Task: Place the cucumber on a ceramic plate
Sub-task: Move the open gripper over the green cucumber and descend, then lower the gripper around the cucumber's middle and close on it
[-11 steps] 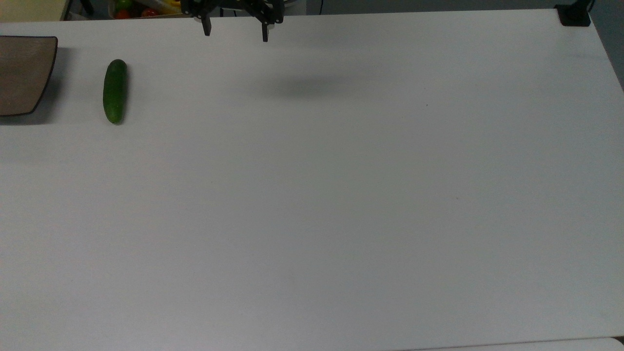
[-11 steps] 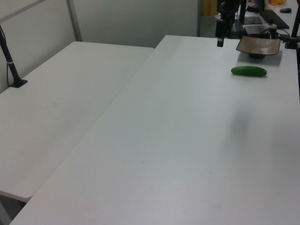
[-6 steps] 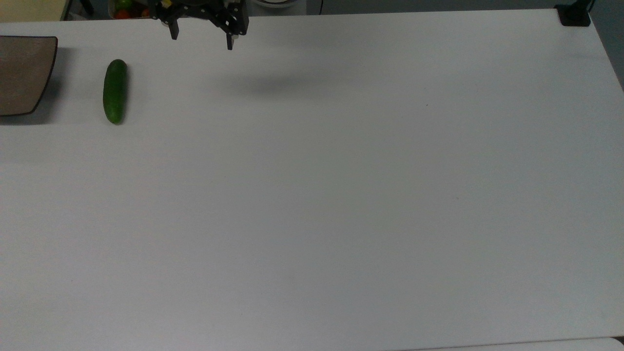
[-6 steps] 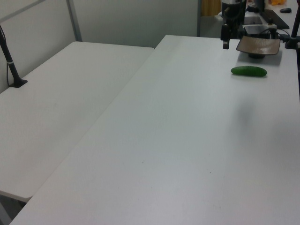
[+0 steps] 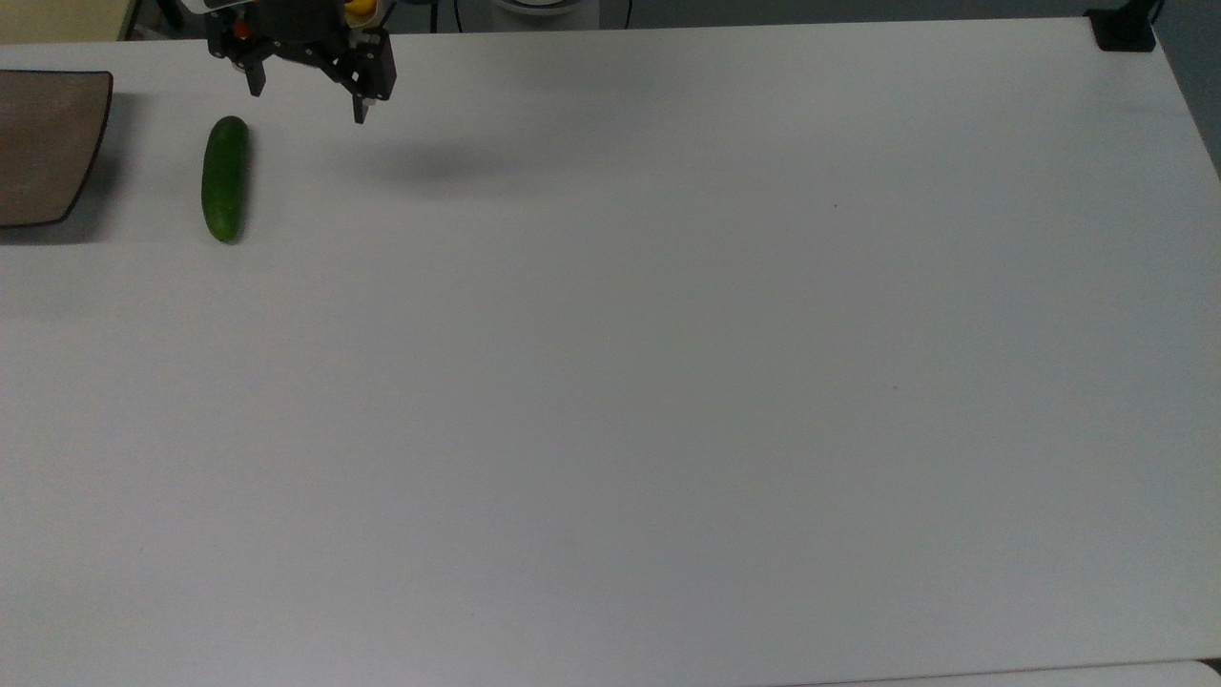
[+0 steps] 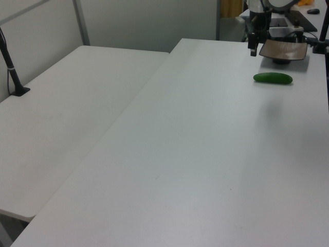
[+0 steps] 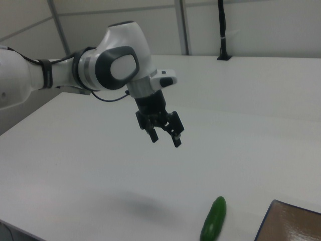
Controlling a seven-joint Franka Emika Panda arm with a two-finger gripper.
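The dark green cucumber (image 5: 225, 178) lies on the white table (image 5: 668, 382) near the top view's far left; it also shows in the left view as the cucumber (image 6: 272, 78) and in the right view as the cucumber (image 7: 213, 219). The brown ceramic plate (image 5: 43, 143) sits just left of it in the top view, cut off by the frame edge, and reappears as the plate (image 6: 284, 49) and the plate (image 7: 291, 223). My gripper (image 5: 308, 100) hangs open above the table, up and right of the cucumber in the top view, holding nothing. The right view has the gripper (image 7: 165, 139) well above the tabletop.
A second white table (image 6: 67, 103) adjoins on the left view's left. A black post base (image 5: 1124, 29) stands at the top view's far right corner. Colourful items sit beyond the table's far edge behind the arm.
The gripper has travelled steadily leftward in the top view, toward the cucumber, staying open. Cucumber and plate have not moved.
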